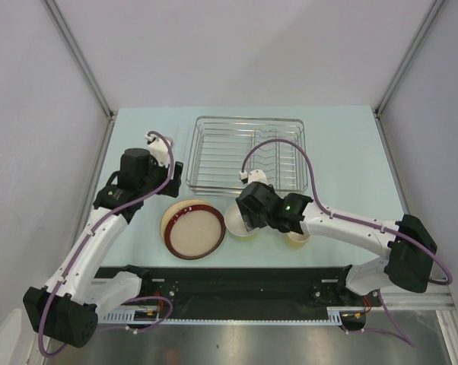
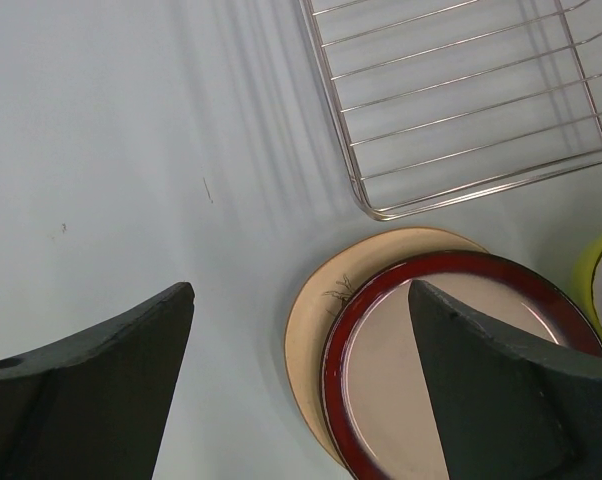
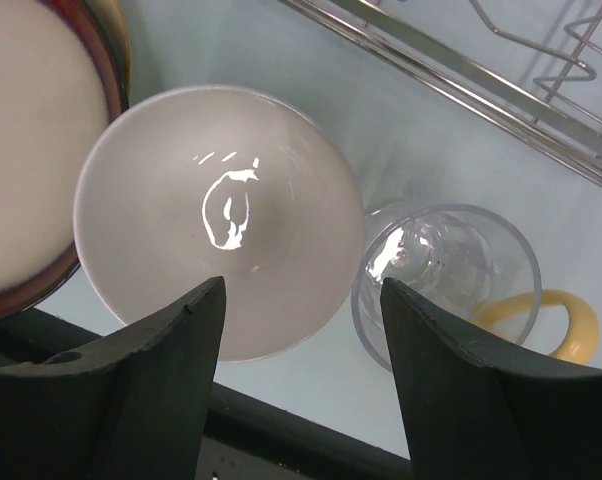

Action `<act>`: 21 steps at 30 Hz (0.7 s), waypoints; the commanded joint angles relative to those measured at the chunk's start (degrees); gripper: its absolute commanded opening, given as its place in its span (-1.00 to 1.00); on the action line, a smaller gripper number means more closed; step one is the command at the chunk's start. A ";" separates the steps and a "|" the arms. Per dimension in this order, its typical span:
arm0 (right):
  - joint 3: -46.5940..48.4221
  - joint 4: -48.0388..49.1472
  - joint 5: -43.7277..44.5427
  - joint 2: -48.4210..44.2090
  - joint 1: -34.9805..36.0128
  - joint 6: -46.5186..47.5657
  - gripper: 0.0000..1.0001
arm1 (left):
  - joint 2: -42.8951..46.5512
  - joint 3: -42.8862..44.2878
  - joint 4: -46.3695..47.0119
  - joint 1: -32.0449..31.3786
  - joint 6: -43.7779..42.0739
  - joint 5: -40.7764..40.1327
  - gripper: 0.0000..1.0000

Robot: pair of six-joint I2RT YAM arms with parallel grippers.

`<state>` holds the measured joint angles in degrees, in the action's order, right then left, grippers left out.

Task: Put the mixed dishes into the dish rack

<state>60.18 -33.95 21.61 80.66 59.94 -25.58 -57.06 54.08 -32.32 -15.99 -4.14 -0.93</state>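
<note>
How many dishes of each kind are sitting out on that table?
Plates: 2 (red-rimmed plate stacked on leaf-patterned plate)
Bowls: 1 (white bowl)
Glasses: 1 (clear glass)
Cups: 1 (yellowish cup)
Total: 5

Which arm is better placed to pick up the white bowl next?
Right. The right pincer, open, hovers directly over the white bowl; the left pincer is beyond the red-rimmed plate, farther from the bowl.

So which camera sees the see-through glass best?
The right wrist view: the clear glass sits close below the camera, next to the white bowl, and you look straight down into it. In the top view the right arm seems to hide it. The left wrist view misses it entirely.
</note>
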 commanded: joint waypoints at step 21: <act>2.48 9.70 -1.57 7.75 -4.13 3.61 0.04 | 1.16 -3.11 2.78 0.70 -1.66 -1.27 0.87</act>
<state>62.39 -27.79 20.51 88.07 56.45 -22.39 -56.97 51.31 -31.57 -15.94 -4.97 -1.37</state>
